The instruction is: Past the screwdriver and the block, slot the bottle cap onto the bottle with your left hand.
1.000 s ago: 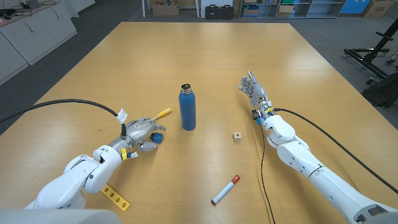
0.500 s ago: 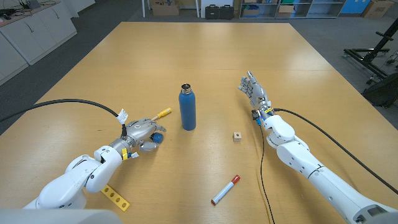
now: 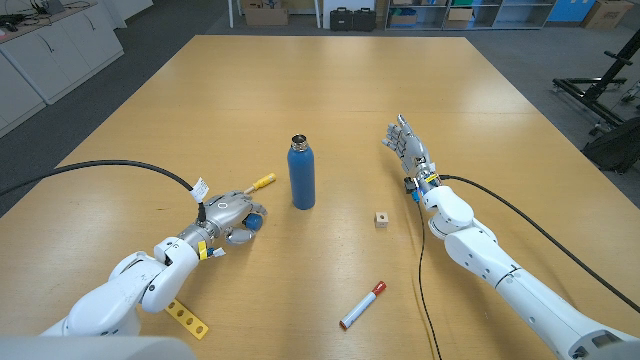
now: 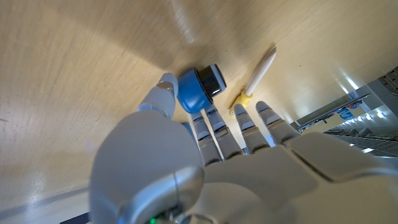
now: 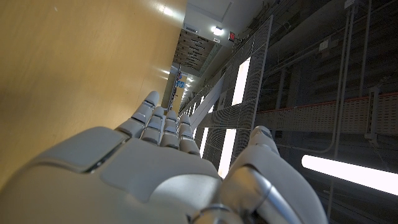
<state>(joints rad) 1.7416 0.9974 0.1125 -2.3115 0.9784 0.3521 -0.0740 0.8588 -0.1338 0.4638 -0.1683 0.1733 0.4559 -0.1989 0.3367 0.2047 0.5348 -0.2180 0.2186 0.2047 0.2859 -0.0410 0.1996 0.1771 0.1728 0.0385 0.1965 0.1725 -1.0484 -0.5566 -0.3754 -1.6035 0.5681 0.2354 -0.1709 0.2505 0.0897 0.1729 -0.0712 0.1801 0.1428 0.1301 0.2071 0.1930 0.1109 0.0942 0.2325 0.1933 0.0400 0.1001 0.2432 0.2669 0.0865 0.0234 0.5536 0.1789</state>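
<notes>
The left hand (image 3: 228, 215) curls around the round, glossy blue bottle cap (image 4: 198, 91) just left of the wooden table's (image 3: 330, 90) centre; the right hand (image 3: 408, 143) stands empty, fingers straight.

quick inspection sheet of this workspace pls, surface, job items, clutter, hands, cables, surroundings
surface: wooden table, light tan, joined panels.
job's things: blue bottle upright at centre, mouth uncapped; blue bottle cap on the table at the left hand's fingertips; yellow-handled screwdriver just beyond it; small block right of the bottle.
clutter: red-capped marker near the front edge; yellow perforated strip by the left arm.
hands: left hand over the cap, grip cannot be told; right hand fingers apart, holding nothing.
cables: black cable to the left arm; another along the right arm.
surroundings: cabinets, storage boxes, dark floor.
</notes>
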